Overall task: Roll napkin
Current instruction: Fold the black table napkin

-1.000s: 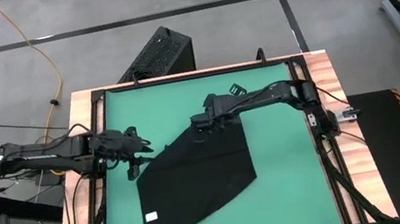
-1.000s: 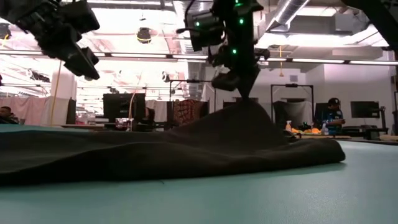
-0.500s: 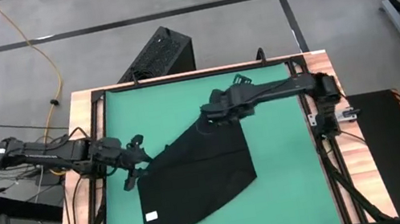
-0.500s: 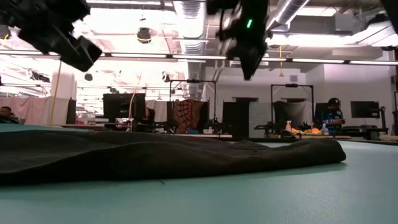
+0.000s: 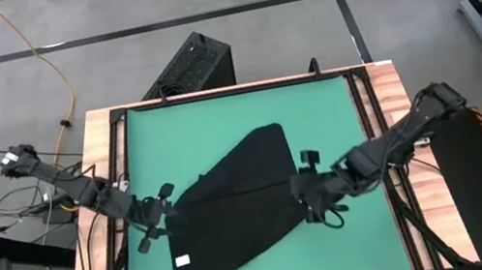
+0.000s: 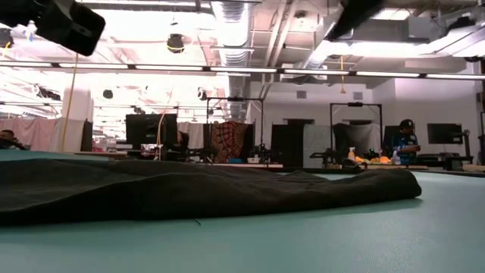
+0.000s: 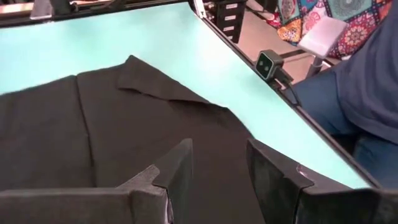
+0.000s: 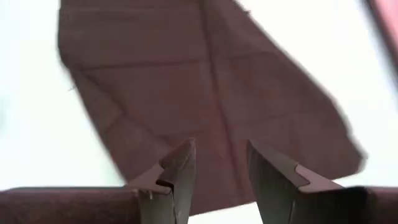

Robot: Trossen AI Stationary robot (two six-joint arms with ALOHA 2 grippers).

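The napkin (image 5: pixel 238 204) lies flat and unrolled on the green counter (image 5: pixel 316 113), a slanted sheet with its far corner pointing away and its white tag (image 5: pixel 182 260) near the front edge. A second ago the right tool (image 5: pixel 316 199) pinched that far corner up into a peak; it has since let go, the cloth has dropped flat, and the tool has swung to the napkin's right edge, fingers apart and empty. The left tool (image 5: pixel 153 226) has moved to the left edge, open too. With 2 tools flanking the cloth, spreading looks done and rolling not yet begun.
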